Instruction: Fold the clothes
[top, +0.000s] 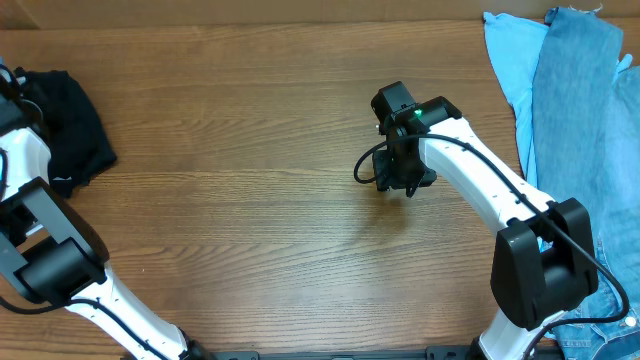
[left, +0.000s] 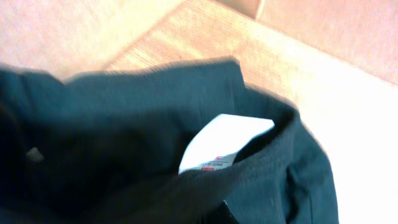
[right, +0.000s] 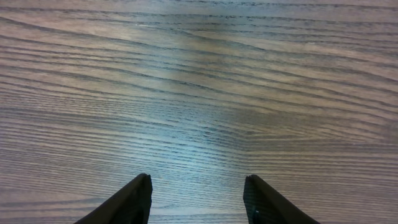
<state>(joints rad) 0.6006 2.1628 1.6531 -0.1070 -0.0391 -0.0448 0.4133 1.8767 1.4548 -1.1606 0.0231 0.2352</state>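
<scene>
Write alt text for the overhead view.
Wooden table from above: black garment bunched at the left edge beside the left arm, light-blue garment and denim garment at the right edge, right gripper over bare wood mid-table.

Open table (top: 250, 200) — black garment (top: 70, 130) left, denim (top: 580, 150) right

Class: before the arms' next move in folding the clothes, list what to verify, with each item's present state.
1. Right gripper open, nothing between its fingers: ok.
2. Table under it free of fabric: ok.
3. Black garment spread flat: not ok, bunched at the left edge.
4. Left gripper's hold on it: cannot tell, fingers not clearly seen.
5. Light-blue garment and denim-blue garment lie off to the right side: ok.
</scene>
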